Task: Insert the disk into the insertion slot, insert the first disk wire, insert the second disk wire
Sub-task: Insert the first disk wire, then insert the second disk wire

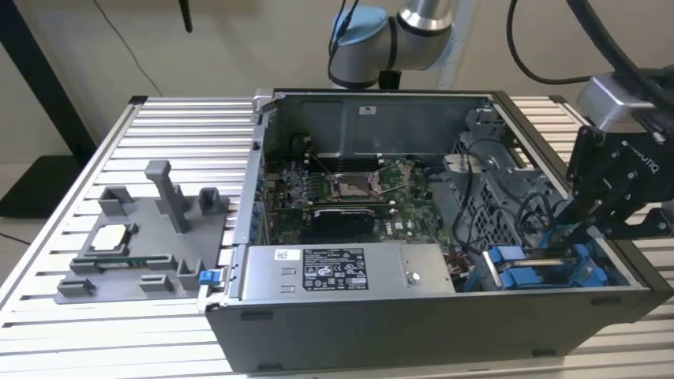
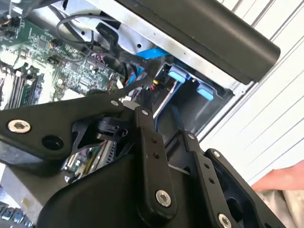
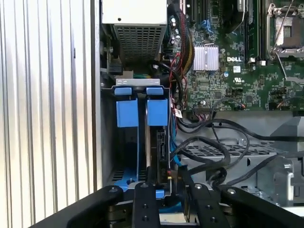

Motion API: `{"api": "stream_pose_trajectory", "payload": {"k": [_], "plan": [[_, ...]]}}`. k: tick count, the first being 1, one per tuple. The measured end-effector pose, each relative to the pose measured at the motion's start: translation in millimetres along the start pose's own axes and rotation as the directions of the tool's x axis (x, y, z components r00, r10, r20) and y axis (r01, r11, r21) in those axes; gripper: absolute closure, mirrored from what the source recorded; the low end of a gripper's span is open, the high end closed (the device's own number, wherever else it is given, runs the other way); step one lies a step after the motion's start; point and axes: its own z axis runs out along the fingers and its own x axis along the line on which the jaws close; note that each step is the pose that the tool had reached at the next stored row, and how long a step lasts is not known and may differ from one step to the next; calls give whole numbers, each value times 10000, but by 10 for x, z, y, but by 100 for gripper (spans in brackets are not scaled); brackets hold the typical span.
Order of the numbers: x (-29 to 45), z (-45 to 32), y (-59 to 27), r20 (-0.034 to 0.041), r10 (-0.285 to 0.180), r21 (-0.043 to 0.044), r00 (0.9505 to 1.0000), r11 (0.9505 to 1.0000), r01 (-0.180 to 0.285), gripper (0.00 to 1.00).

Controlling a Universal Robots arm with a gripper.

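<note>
The open computer case (image 1: 421,332) lies on a slatted table. At its corner on the exterior view's right sits the insertion slot (image 1: 537,272), a grey metal cage (image 3: 140,81) with blue tabs. The disk (image 3: 159,147) stands edge-on inside that cage, dark and narrow under one blue tab of its carrier (image 3: 157,112). My black gripper (image 1: 582,225) hangs just above the cage. In the first wrist view the gripper (image 3: 171,190) is right at the disk's near end, beside a small connector with red and yellow leads (image 3: 174,175). Black disk wires (image 3: 209,142) loop next to it.
A grey labelled power-supply box (image 1: 348,272) sits beside the cage. The motherboard with its CPU socket (image 1: 353,185) fills the case floor. A grey fixture holding parts (image 1: 147,237) stands on the exterior view's left. Something pink, maybe a hand (image 2: 280,180), shows outside the case.
</note>
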Motion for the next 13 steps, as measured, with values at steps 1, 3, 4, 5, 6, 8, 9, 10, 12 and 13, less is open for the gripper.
{"api": "stream_pose_trajectory", "payload": {"k": [1, 3, 4, 5, 6, 8, 9, 10, 12, 13], "plan": [[-3, -46, 3, -2, 0, 0, 10000, 10000, 0, 0], [-5, -78, 5, -4, 0, 0, 10000, 10000, 0, 0], [-5, -77, 5, -4, -1, 0, 10000, 10000, 1, 0], [-6, -77, 5, -3, 0, -1, 10000, 10000, 0, 0], [-5, -77, 5, -3, -1, 0, 10000, 10000, 1, 0], [-5, -78, 6, -4, -1, 0, 10000, 10000, 1, 0], [-6, -78, 5, -5, 0, 0, 10000, 10000, 0, 0], [-6, -81, -3, -9, 0, 0, 10000, 10000, 0, 0], [-9, -80, -33, -5, 0, 0, 10000, 10000, 0, 0], [-11, -82, -52, -6, 0, 0, 10000, 10000, 0, 0]]}}
